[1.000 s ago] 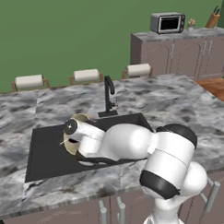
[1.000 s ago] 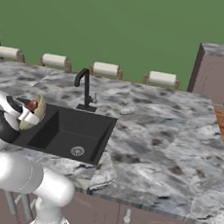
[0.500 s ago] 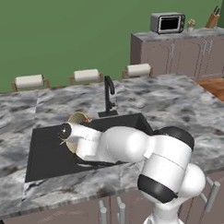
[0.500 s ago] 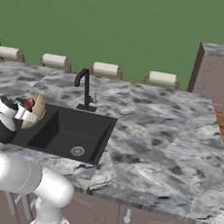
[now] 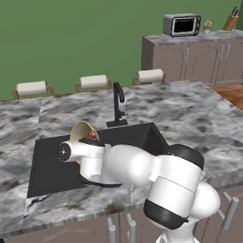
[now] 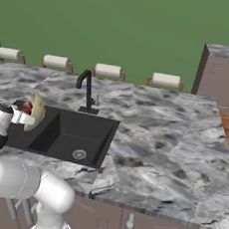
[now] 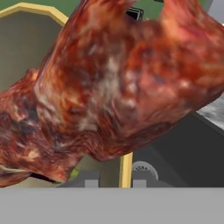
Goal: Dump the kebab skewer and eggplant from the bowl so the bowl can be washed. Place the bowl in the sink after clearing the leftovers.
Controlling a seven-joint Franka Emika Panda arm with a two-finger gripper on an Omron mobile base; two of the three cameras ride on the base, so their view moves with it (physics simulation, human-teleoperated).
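Note:
The bowl, yellowish-tan, hangs tipped on its side above the left part of the black sink. My gripper is shut on the bowl's pale rim, one fingertip on each side. The kebab skewer lies inside the tilted bowl, its reddish-brown meat chunks very close to the hand camera. From the right base view the bowl stands nearly on edge with the kebab skewer red against it, over the sink. The eggplant is hidden.
A black curved faucet stands behind the sink, just right of the bowl. Grey marble counter surrounds the sink. Chairs with cream padded backs line the counter's far edge. A microwave sits on the back cabinets.
The hand has shifted slightly to the left over the sink with the bowl still gripped. The bowl stays tipped on its side.

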